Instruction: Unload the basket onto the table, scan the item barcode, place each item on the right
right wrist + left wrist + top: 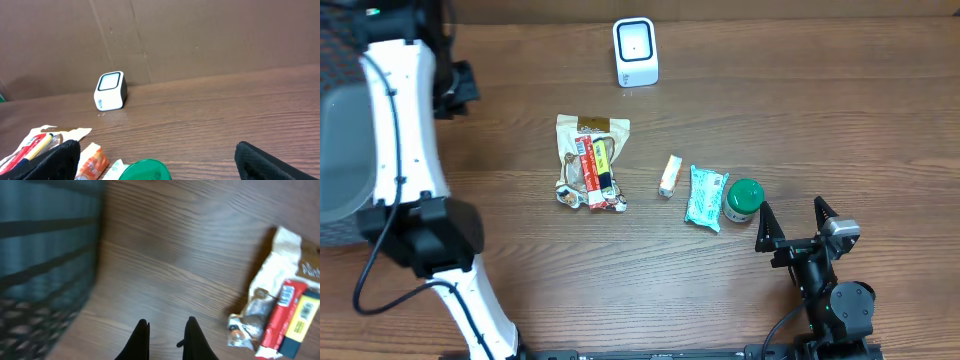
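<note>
Green-lidded jar (744, 198) sits just beyond my right gripper (792, 207), its jaws wide and empty. Left of it lie a teal packet (706, 197), small tube (669, 176) and snack packet (591, 162); the scanner (635, 52) stands far back. My left gripper (167, 322) is closed on nothing.

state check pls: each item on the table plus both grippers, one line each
scanner: upright at the far side, nothing presented to it
snack bag: lying flat, not gripped
small packet: lying flat, not gripped
green-lidded jar: upright, lid on
teal packet: lying flat beside the jar
left gripper: shut, empty, over bare wood
right gripper: wide open, empty
</note>
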`<state>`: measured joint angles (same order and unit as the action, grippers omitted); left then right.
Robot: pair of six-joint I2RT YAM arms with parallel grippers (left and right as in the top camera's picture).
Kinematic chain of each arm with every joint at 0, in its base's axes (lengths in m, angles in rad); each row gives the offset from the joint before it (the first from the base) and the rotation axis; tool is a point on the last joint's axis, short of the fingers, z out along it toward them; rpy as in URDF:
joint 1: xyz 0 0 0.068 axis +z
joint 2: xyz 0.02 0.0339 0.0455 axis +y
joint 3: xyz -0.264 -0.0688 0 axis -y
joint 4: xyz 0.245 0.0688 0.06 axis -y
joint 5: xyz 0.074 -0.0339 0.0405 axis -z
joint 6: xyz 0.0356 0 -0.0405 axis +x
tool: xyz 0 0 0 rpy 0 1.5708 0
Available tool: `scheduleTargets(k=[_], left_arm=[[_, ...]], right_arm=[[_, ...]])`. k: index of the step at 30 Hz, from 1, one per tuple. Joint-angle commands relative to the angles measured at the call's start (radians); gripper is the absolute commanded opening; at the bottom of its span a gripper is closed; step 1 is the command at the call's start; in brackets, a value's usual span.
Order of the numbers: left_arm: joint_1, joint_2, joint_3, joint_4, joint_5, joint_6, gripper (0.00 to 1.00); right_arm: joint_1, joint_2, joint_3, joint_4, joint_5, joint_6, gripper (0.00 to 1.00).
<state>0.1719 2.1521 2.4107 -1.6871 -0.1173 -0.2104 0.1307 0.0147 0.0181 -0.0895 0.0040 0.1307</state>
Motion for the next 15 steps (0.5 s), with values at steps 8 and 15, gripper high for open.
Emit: scheduleTargets(k=[8, 15], left_arm=[[0.134, -0.124, 0.009, -0.003, -0.024, -0.021, 0.04], [0.197, -0.124, 0.002, -0.003, -0.101, 0.002, 0.07]], right_arm=[[-0.005, -0.009, -0.010, 0.006, 0.001, 0.000, 1.00], [-0.005, -0.009, -0.010, 0.006, 0.001, 0.000, 1.00]])
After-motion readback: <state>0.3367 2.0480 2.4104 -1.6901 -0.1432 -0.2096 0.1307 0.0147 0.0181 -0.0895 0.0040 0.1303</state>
